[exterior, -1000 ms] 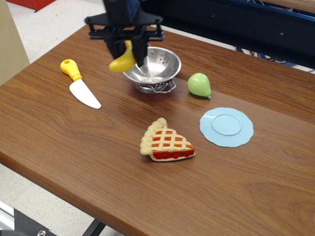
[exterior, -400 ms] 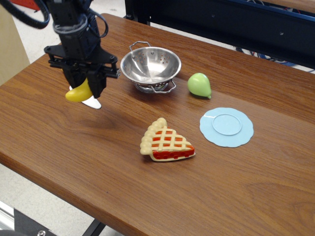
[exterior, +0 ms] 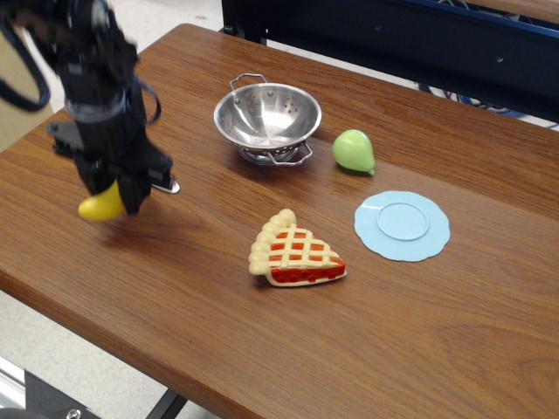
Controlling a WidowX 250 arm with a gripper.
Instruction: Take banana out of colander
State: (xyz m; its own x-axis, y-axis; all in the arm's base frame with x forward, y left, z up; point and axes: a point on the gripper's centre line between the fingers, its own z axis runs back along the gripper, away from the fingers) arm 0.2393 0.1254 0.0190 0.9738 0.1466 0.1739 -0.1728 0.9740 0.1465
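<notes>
The yellow toy banana (exterior: 99, 206) is held in my gripper (exterior: 113, 195) just above the table near its left front part. Only its lower end shows below the black fingers. The gripper is shut on it. The steel colander (exterior: 267, 117) stands upright at the back middle of the table, and nothing shows inside it. The gripper is well to the left of and in front of the colander.
A green pear (exterior: 354, 151) sits right of the colander. A light-blue plate (exterior: 402, 225) lies at the right. A toy pie slice (exterior: 293, 252) lies in the middle. The knife blade tip (exterior: 169, 186) peeks out behind my arm. The table's front edge is close.
My gripper has carried the banana from beside the colander's left rim to the left and toward the front, and lower. It now covers most of the knife.
</notes>
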